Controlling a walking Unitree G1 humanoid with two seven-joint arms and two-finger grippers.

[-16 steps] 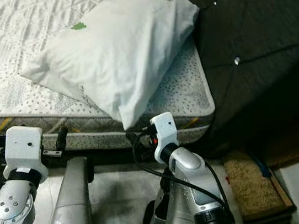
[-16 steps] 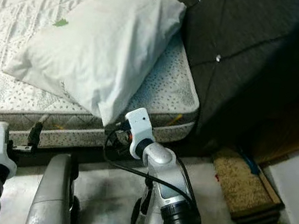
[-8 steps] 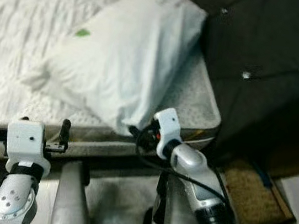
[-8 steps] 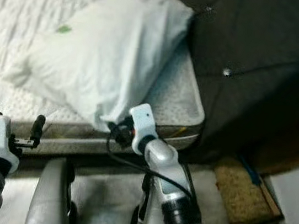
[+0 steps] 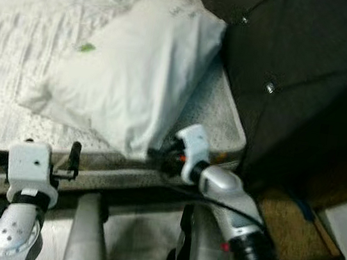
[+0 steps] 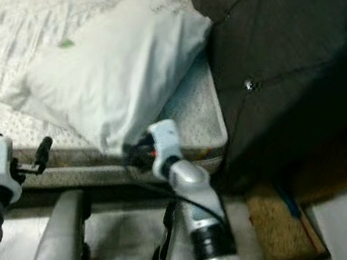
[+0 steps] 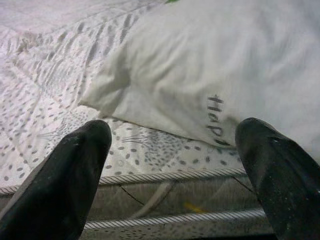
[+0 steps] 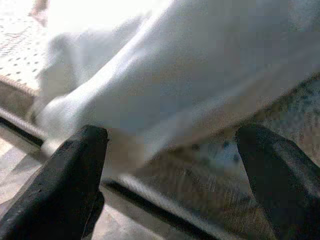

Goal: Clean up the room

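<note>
We judge the step in hand is taking the pillow's near corner, so we should drive the spread fingers well around the fabric before closing, not pinch its edge.

Nearest, our left gripper (image 7: 170, 165) hangs released before the mattress (image 5: 7, 116) edge. Our right gripper (image 8: 170, 165), arm stretched forward, is parted at the overhanging corner. Farther, the white pillow (image 5: 131, 66) lies on the mattress's right end against the dark headboard (image 5: 299, 63).
</note>
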